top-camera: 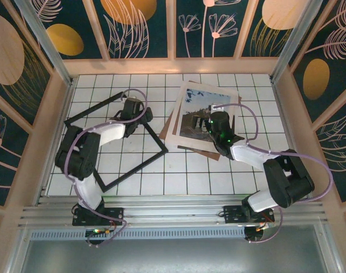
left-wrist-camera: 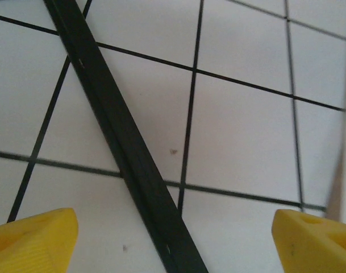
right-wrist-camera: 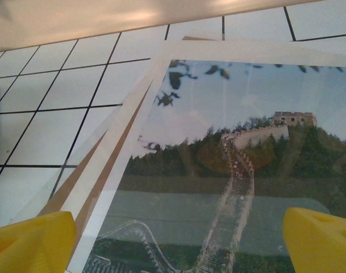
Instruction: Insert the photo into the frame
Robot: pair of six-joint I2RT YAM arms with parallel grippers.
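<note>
The frame [top-camera: 136, 169] is being seen lying flat on the left half of the tiled table [top-camera: 178, 170], turned at an angle, and bare white tiles are all that is being enclosed by its four black sides. The left gripper [top-camera: 130, 110] is being held over the frame's right side. From the left wrist, its yellow fingertips [left-wrist-camera: 33, 239] are being shown spread wide, with one black bar of the frame [left-wrist-camera: 130, 156] running diagonally between them on the tiles below; nothing is being gripped.

The photo [top-camera: 198, 111] is being found outside the frame, to its right, picture side up on the brown board [top-camera: 192, 149], whose edges are poking out at the left and near sides. Its near-left corner is being seen close to the frame's right-hand corner; whether they are touching cannot be told. The right gripper [top-camera: 218, 128] is being held above the photo's near-right part. From the right wrist, the jaws are likewise being shown wide apart and empty over the stone-wall picture [right-wrist-camera: 246, 170], and a strip of the brown board [right-wrist-camera: 84, 185] is being caught beside the white border.
</note>
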